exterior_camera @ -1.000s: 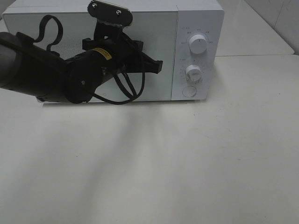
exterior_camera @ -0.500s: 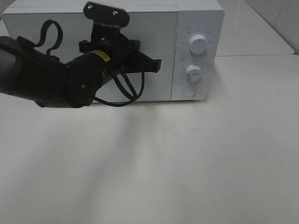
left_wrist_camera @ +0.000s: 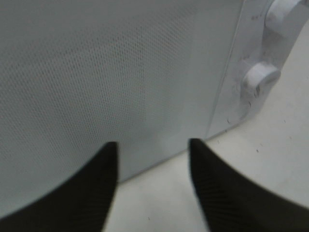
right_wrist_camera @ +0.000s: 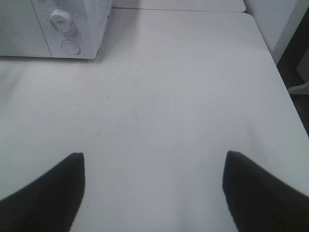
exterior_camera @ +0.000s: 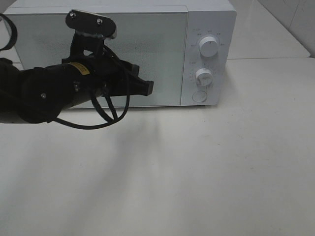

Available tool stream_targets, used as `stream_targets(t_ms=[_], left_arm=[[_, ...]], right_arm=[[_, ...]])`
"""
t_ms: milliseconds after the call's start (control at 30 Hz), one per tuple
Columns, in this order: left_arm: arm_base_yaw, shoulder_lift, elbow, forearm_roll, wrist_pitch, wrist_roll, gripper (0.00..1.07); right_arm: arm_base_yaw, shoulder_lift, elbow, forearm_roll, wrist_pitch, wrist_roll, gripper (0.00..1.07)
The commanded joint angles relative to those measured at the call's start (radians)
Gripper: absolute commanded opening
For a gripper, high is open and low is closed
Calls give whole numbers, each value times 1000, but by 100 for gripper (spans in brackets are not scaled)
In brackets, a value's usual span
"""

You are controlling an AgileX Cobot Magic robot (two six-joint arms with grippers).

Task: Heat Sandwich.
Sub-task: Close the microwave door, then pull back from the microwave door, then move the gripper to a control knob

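My left claw (left_wrist_camera: 153,144) hangs low in front of the microwave (exterior_camera: 211,19), fingers parted, nothing between them. The door (left_wrist_camera: 96,72) is shut, its dotted mesh filling my wrist view. Off to the side sit the upper knob (exterior_camera: 209,47) and the lower knob (exterior_camera: 203,76), with the round button (exterior_camera: 199,96) beneath them. My right claw (right_wrist_camera: 154,155) is spread wide over the bare white table (right_wrist_camera: 159,96), gripping nothing, well apart from the microwave. As for the sandwich, I cannot tell where it is: no view shows it.
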Motion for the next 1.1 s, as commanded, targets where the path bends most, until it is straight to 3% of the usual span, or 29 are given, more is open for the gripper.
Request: stream_targets(t_ms=[33, 233, 367, 500, 700, 833, 1000, 1100], left_arm=[[-6, -38, 8, -44, 137, -6, 102], [-2, -77, 8, -16, 316, -1, 98], [-2, -133, 8, 110, 529, -2, 98], [-2, -180, 8, 161, 673, -5, 98], [43, -234, 8, 167, 824, -40, 98], [178, -280, 8, 167, 961, -92, 98], [294, -325, 8, 167, 1066, -96, 98], [416, -373, 8, 171, 1163, -96, 98]], right_arm=[[-6, -26, 2, 3, -9, -10, 76], [-6, -26, 2, 3, -9, -10, 76], [-6, -26, 2, 3, -9, -10, 76], [-6, -26, 2, 3, -9, -10, 76], [-6, -26, 2, 3, -9, -10, 76], [-6, -26, 2, 3, -9, -10, 76], [-6, -26, 2, 3, -9, -10, 76], [-6, -26, 2, 3, -9, -10, 76]])
